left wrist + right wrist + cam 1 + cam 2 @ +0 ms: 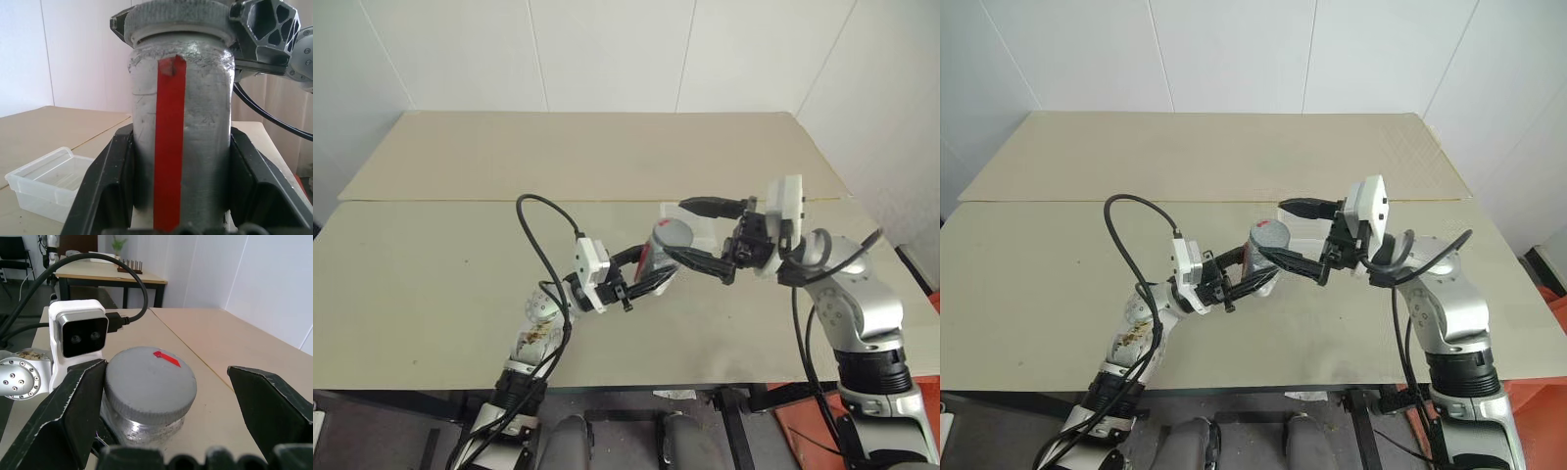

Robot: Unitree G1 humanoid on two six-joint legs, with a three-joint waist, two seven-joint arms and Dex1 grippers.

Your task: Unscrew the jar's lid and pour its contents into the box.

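Now the left gripper is clamping the jar mid-frame above the table, tilting it so the lid is facing the right gripper, whose black fingers are gaping wide either side of that grey ribbed cap, likely lining up for the twist. Cloudy glass and a red stripe are showing on the jar, while the clear, round-cornered plastic box is waiting on the table just behind.
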